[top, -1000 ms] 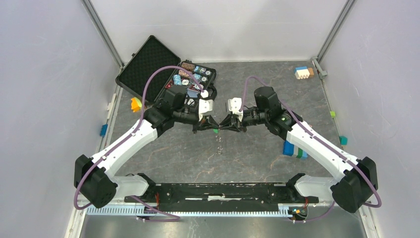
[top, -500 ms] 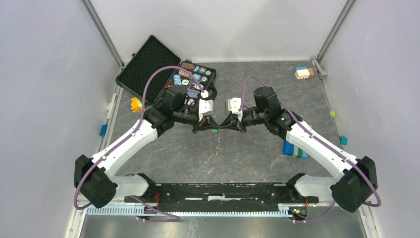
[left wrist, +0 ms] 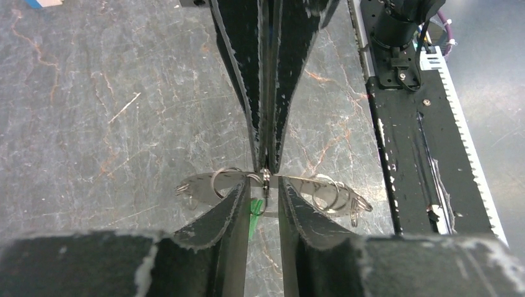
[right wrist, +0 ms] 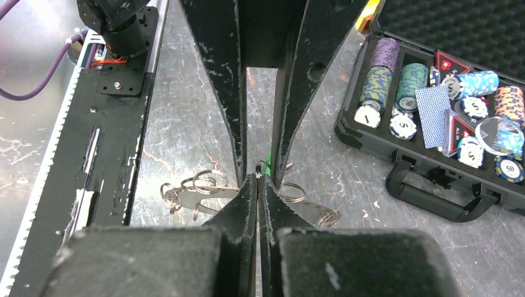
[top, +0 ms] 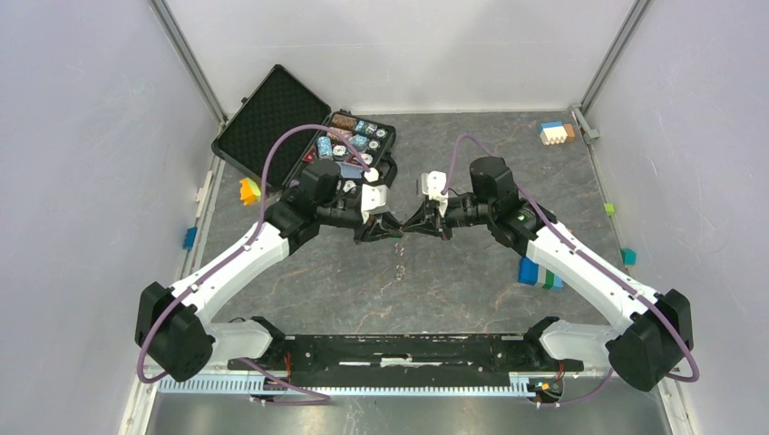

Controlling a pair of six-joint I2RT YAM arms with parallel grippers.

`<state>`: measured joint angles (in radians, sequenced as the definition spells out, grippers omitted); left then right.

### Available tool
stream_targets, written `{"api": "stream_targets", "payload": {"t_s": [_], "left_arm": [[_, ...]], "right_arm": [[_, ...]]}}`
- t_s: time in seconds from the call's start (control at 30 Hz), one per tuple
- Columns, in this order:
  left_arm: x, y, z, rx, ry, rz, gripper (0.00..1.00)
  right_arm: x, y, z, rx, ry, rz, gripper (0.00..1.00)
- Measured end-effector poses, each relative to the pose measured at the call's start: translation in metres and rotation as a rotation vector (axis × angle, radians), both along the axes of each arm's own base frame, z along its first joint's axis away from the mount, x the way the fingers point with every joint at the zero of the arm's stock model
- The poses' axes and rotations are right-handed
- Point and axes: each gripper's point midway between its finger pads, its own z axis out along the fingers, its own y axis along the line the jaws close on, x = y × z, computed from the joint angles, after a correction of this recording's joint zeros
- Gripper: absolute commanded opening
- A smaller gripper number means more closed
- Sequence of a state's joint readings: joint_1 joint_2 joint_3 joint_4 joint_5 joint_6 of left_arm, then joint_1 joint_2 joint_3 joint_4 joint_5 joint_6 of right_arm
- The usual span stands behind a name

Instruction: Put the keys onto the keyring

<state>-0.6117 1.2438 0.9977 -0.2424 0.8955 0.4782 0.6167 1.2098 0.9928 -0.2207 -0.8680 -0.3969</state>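
Here, above the middle of the bench (left wrist: 93, 124), the two arms meet tip to tip. The right gripper (right wrist: 259, 180) has its jaws pressed tight together, nipping the keyring (left wrist: 266, 178), a sliver of thin metal seen edge-on at their very tips. The left gripper (left wrist: 263, 189) faces it with its jaws spread a little, one on either side of the right tips and closed on nothing. The green-headed key (left wrist: 253, 215) hangs in that gap just below the pinch; whether it is threaded on the ring cannot be told. Directly underneath hang the grey keys (right wrist: 207, 189), fanned to both sides with small split rings among them. An open case of poker chips (right wrist: 433, 201) sits nearby.
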Motion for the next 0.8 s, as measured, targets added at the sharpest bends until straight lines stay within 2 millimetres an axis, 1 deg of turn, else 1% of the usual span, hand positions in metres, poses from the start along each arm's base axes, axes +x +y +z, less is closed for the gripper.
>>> {"api": "stream_targets", "payload": {"t_s": [0.07,0.1,0.3,0.4,0.53,0.6,0.67,0.8], "left_arm": [[-0.001,0.001,-0.004,-0.006,0.004,-0.006,0.37],[-0.001,0.001,-0.005,-0.01,0.006,-0.012,0.38],[0.003,0.002,-0.002,-0.038,-0.015,-0.015,0.27],[0.002,0.003,-0.003,-0.038,-0.018,-0.021,0.26],[0.001,0.004,-0.005,-0.032,-0.044,-0.036,0.38],[0.001,0.005,-0.007,-0.024,-0.06,-0.046,0.5],[-0.003,0.007,-0.011,-0.012,-0.065,-0.063,0.57],[-0.01,0.009,-0.016,-0.004,-0.07,-0.106,0.62]], "right_arm": [[0.001,0.001,0.003,0.011,-0.002,-0.002,0.0],[0.002,0.001,0.004,0.015,-0.003,-0.003,0.0],[0.005,0.001,0.008,0.03,-0.012,-0.009,0.0],[0.005,0.001,0.008,0.031,-0.01,-0.008,0.0],[0.005,0.001,0.009,0.033,-0.008,-0.011,0.0],[0.006,0.0,0.009,0.034,-0.007,-0.011,0.0],[0.006,0.0,0.009,0.035,-0.006,-0.012,0.0],[0.006,0.0,0.011,0.041,-0.01,-0.01,0.0]]}}
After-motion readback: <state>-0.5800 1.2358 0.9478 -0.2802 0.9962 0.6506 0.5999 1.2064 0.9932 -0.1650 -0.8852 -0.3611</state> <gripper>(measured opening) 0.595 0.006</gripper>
